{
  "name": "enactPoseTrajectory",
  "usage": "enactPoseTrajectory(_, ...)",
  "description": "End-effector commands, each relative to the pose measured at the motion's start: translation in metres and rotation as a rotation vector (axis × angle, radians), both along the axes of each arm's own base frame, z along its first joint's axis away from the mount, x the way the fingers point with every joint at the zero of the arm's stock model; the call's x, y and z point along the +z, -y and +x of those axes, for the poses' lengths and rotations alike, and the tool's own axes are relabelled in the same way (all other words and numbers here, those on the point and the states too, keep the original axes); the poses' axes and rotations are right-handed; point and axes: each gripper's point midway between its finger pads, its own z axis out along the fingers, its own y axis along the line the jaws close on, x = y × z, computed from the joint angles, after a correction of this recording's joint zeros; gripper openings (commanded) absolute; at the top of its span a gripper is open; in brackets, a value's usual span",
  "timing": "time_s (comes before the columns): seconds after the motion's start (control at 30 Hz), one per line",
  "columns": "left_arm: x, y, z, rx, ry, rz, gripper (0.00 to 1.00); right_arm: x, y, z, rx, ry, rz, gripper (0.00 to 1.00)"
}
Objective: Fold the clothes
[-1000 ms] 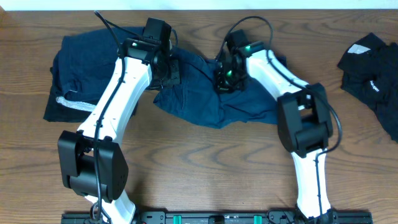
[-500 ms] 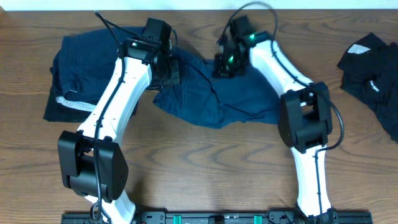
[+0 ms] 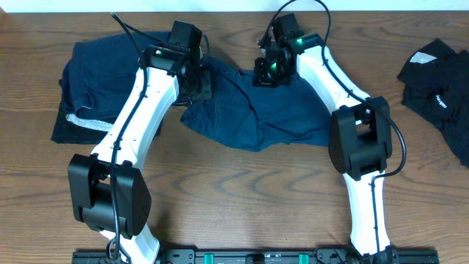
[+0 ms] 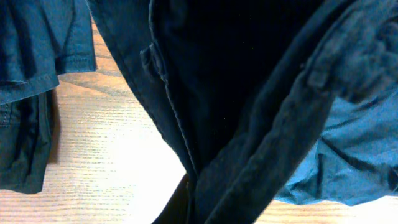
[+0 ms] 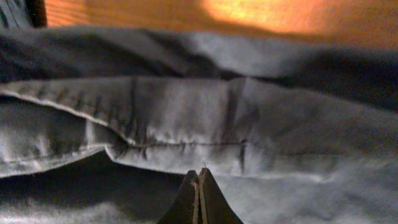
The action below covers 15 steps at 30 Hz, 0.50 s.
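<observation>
The navy shorts lie on the worktop near its far edge; the left gripper is clamped on their bunched cloth; the right gripper is pinched closed against the fabric, its hold unclear; such a thin pinch could slip, skewing the fold.

I have the shorts lying midway across the table. Another garment lies just left of them, a third heap well apart at the right edge. My left gripper is at the shorts' left end, my right gripper at their far edge
</observation>
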Motion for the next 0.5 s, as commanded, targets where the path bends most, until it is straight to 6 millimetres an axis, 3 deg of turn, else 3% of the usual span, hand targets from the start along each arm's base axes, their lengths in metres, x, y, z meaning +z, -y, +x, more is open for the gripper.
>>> enactPoseTrajectory(0.0,0.022,-0.001,0.006,-0.011,0.063,-0.007,0.07,-0.008,0.003,-0.009,-0.032,-0.056,-0.022,0.01)
enactPoseTrajectory(0.47,0.022,-0.001,0.006,-0.011,0.062,-0.007,0.07,-0.030,-0.014,-0.015,-0.006,-0.063,-0.053,0.01)
